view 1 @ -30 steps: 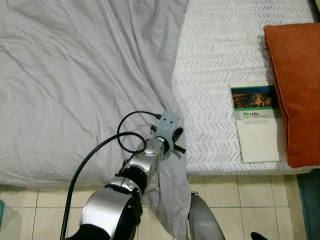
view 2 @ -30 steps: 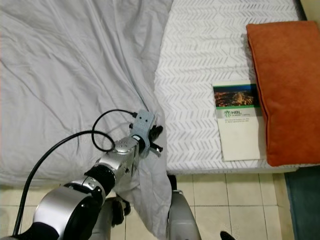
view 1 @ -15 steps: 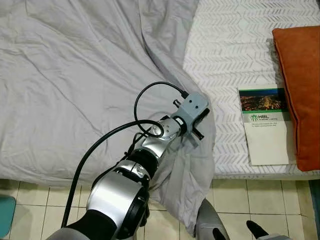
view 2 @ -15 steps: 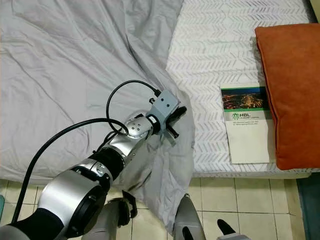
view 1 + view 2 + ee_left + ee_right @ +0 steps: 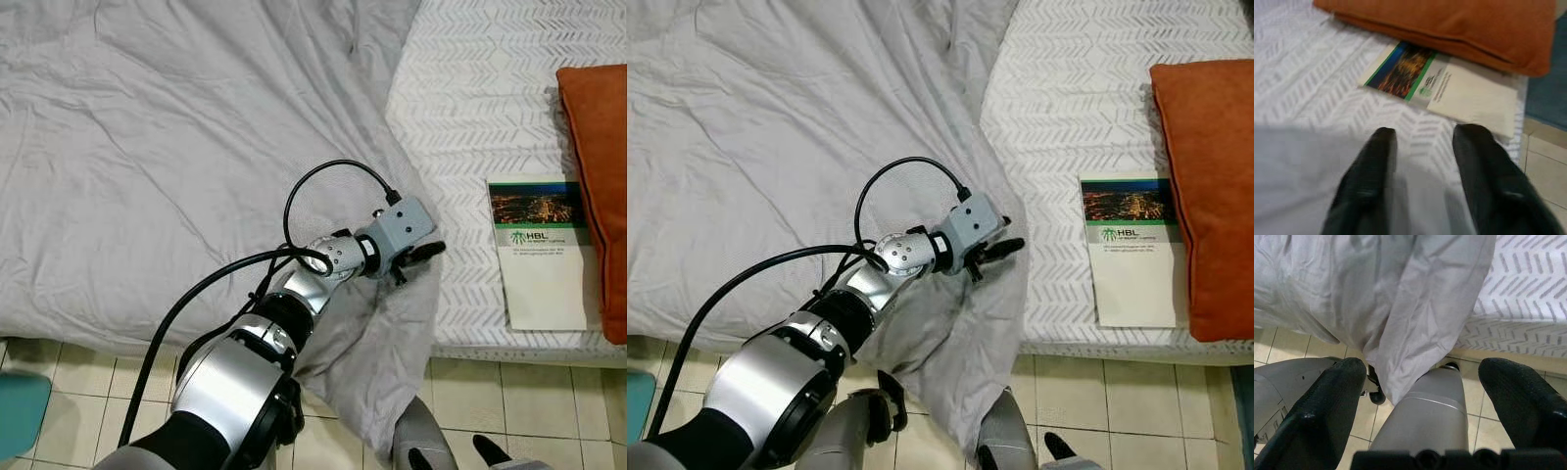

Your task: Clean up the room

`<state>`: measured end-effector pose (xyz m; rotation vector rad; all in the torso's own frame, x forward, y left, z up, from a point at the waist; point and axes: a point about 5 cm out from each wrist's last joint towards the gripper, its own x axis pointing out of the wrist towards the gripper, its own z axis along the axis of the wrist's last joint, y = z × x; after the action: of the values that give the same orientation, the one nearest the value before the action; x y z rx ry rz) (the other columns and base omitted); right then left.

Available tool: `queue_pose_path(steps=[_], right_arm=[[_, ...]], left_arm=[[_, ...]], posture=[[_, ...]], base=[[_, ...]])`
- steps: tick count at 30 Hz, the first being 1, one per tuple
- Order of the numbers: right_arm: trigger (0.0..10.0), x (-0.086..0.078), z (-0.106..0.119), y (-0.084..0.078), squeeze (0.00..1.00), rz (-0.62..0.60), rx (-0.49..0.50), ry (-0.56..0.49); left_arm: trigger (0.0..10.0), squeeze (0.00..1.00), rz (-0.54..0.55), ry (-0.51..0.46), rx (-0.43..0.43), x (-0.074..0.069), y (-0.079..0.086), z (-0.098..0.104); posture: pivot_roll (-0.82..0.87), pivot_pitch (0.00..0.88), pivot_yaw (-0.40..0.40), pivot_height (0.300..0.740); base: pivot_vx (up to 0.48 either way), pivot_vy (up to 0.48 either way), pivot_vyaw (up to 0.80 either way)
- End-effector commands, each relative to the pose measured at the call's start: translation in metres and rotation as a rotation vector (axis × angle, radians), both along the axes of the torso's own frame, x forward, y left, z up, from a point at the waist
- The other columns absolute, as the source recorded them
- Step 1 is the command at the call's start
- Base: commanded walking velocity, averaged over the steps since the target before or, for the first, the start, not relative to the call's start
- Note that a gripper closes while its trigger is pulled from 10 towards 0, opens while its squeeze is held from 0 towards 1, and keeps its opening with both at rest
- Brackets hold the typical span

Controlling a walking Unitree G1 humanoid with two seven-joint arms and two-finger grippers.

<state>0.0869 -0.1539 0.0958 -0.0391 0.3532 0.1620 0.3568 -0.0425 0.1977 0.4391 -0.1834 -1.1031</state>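
Observation:
A crumpled grey blanket [image 5: 196, 147] covers the left part of the bed, and its corner hangs over the front edge toward the floor. My left gripper [image 5: 423, 257] reaches out over the white chevron sheet [image 5: 470, 98], open at the blanket's right edge. In the left wrist view grey cloth lies between the two black fingers [image 5: 1366, 186]. Just beyond them lies a booklet [image 5: 1440, 90] with a night-city cover, beside an orange pillow [image 5: 1449, 24]. My right gripper [image 5: 1425, 372] hangs open beside my leg, above the floor tiles.
The booklet [image 5: 537, 250] lies near the bed's front edge, touching the orange pillow [image 5: 598, 166] at the far right. Beige floor tiles [image 5: 78, 372] run along the bed's front. A teal object [image 5: 20, 411] sits at the lower left.
My left gripper has moved right across the bed toward the booklet, dragging the blanket's edge over more of the white sheet. The camera has shifted a little as well.

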Motion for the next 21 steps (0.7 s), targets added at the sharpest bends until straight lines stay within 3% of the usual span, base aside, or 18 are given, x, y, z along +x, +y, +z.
queue_pose_path(steps=[1, 7, 9, 11, 12, 13, 14, 15, 16, 17, 18, 19, 20, 21], right_arm=[[10.0, -0.006, -0.009, 0.001, 0.0, -0.007, 0.002, 0.052], [10.0, 0.003, -0.016, 0.0, 0.0, -0.013, -0.003, 0.034], [10.0, 0.019, -0.02, 0.0, 0.0, -0.013, -0.003, -0.004], [10.0, 0.025, -0.022, 0.0, 0.0, -0.011, -0.002, -0.017], [10.0, 0.037, -0.021, -0.001, 0.0, -0.012, 0.001, -0.048], [10.0, 0.037, -0.021, -0.001, 0.0, -0.012, 0.001, -0.048], [10.0, 0.05, -0.02, -0.005, 0.0, -0.026, 0.008, -0.08], [10.0, 0.073, -0.021, -0.013, 0.0, -0.062, 0.024, -0.119], [10.0, 0.084, -0.021, -0.019, 0.0, -0.09, 0.035, -0.14], [10.0, 0.084, -0.021, -0.019, 0.0, -0.09, 0.035, -0.14], [10.0, 0.094, -0.021, -0.024, 0.0, -0.111, 0.043, -0.154], [10.0, 0.094, -0.021, -0.024, 0.0, -0.111, 0.043, -0.154], [10.0, 0.106, -0.021, -0.03, 0.0, -0.133, 0.046, -0.173], [10.0, 0.106, -0.021, -0.03, 0.0, -0.133, 0.046, -0.173]], left_arm=[[10.0, 1.0, -0.418, 0.144, -0.195, -0.12, -0.138, 0.006], [10.0, 1.0, -0.361, 0.082, -0.245, -0.106, -0.13, 0.018], [10.0, 1.0, -0.292, 0.159, -0.31, -0.084, -0.11, 0.015], [10.0, 1.0, -0.268, 0.189, -0.331, -0.077, -0.102, 0.012], [10.0, 1.0, -0.202, 0.234, -0.353, -0.061, -0.081, 0.002], [10.0, 1.0, -0.202, 0.234, -0.353, -0.061, -0.081, 0.002], [10.0, 1.0, -0.096, 0.26, -0.359, -0.043, -0.053, -0.014], [10.0, 1.0, 0.063, 0.282, -0.343, -0.023, -0.007, -0.041], [10.0, 1.0, 0.156, 0.278, -0.344, -0.014, 0.02, -0.049], [10.0, 1.0, 0.156, 0.278, -0.344, -0.014, 0.02, -0.049], [10.0, 1.0, 0.229, 0.279, -0.343, -0.008, 0.041, -0.056], [10.0, 1.0, 0.229, 0.279, -0.343, -0.008, 0.041, -0.056], [10.0, 1.0, 0.317, 0.273, -0.347, -0.001, 0.065, -0.062], [10.0, 1.0, 0.317, 0.273, -0.347, -0.001, 0.065, -0.062]], posture=[[-0.36, 0.496, 0.103, 0.74], [-0.34, 0.457, 0.123, 0.74], [-0.32, 0.397, 0.142, 0.74], [-0.32, 0.397, 0.142, 0.74], [-0.3, 0.352, 0.154, 0.74], [-0.3, 0.352, 0.154, 0.74], [-0.28, 0.312, 0.166, 0.74], [-0.25, 0.259, 0.172, 0.74], [-0.23, 0.226, 0.175, 0.74], [-0.23, 0.226, 0.175, 0.74], [-0.21, 0.186, 0.175, 0.74], [-0.21, 0.186, 0.175, 0.74], [-0.19, 0.138, 0.169, 0.74], [-0.19, 0.138, 0.169, 0.74]], base=[[0.0, 0.0, 0.0], [0.0, 0.0, 0.0], [0.0, 0.0, 0.0], [0.0, 0.0, 0.0], [0.0, 0.0, 0.0], [0.0, 0.0, 0.0], [0.0, 0.0, 0.0], [0.0, 0.0, 0.0], [0.0, 0.0, 0.0], [0.0, 0.0, 0.0], [0.0, 0.0, 0.0], [0.0, 0.0, 0.0], [0.0, 0.0, 0.0], [0.0, 0.0, 0.0]])
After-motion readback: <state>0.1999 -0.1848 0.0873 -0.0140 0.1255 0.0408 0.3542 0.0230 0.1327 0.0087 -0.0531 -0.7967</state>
